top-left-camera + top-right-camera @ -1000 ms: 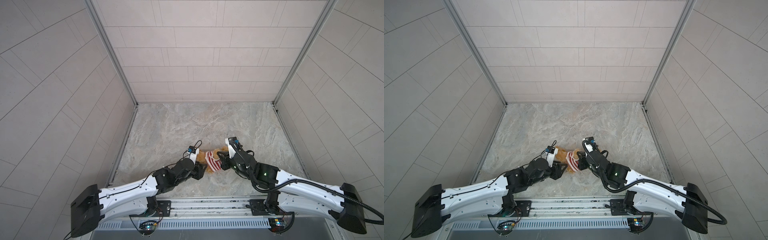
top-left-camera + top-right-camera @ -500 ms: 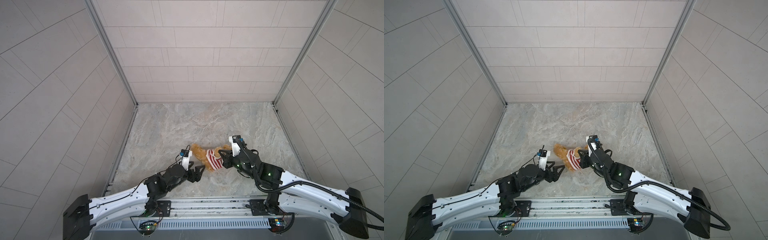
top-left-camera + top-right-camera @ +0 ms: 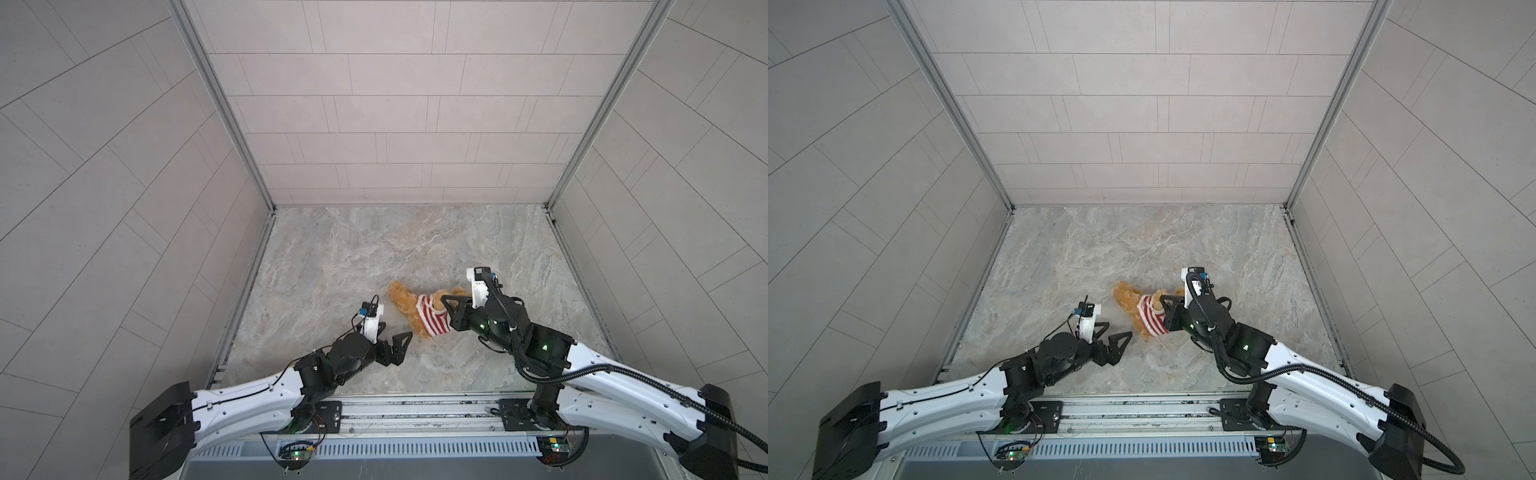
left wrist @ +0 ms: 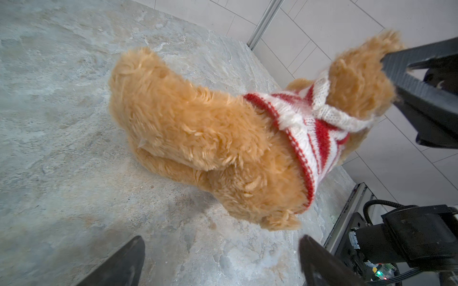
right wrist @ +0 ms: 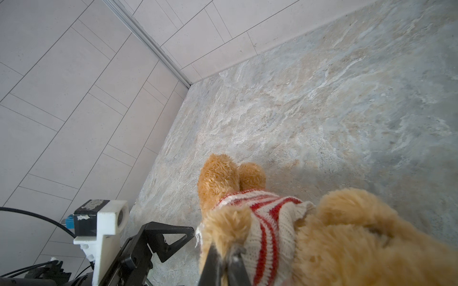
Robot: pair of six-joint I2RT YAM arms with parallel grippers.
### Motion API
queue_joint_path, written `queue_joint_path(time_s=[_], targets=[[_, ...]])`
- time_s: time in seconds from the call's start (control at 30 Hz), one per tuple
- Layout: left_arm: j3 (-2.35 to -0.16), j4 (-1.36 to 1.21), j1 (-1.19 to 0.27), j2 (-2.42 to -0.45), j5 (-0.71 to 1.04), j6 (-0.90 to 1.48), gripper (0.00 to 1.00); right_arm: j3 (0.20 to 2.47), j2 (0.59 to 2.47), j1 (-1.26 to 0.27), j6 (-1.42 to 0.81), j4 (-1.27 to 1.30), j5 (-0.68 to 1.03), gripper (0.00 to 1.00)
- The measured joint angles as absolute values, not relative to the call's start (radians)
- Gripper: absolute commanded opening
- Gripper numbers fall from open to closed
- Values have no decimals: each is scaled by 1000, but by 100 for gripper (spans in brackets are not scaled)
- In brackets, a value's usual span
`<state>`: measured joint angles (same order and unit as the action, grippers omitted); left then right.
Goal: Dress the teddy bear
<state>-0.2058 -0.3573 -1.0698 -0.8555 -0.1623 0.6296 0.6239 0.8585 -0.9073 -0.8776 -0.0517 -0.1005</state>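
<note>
Left gripper (image 3: 395, 332) has pulled back off the teddy bear (image 3: 405, 299) toward the near-left. Its jaws have gone from part-open to fully spread, holding nothing, and it now sits just short of the bear's rump. The right gripper (image 3: 446, 300) has drifted slightly right, taking the bear along. It stays clamped tight on a furry arm poking out of the striped sweater (image 3: 430, 318), which the left wrist view confirms (image 4: 304, 128). The bear lies near front centre of the marbled tabletop (image 3: 353, 249), between the two grippers. Its legs are bare and point far-left, and the sweater covers the torso only. Its head is mostly hidden behind the right gripper in both top views.
</note>
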Motion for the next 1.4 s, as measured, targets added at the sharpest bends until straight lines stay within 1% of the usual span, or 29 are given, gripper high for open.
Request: queue_joint_path(time_s=[0.33, 0.67, 0.77, 0.9, 1.07, 1.2, 1.33, 1.4], targets=[[-266, -489, -1071, -1043, -110, 596, 92, 624, 860, -891, -913, -49, -60, 0], [-348, -558, -1085, -1207, -72, 585, 70, 624, 860, -886, -918, -49, -53, 0], [-348, -575, -1087, -1230, -70, 587, 66, 624, 860, -884, -918, -49, -52, 0], [-349, -594, -1090, -1246, -69, 588, 65, 624, 860, -883, -918, -49, -53, 0], [-350, -625, -1097, -1277, -68, 596, 75, 624, 858, -883, -919, -49, -53, 0], [-352, -660, -1101, -1315, -64, 606, 74, 624, 856, -883, -921, -50, -54, 0], [-360, -688, -1105, -1343, -55, 612, 67, 621, 852, -883, -921, -47, -54, 0], [-361, -699, -1107, -1352, -50, 616, 56, 607, 842, -883, -922, -44, -56, 0]])
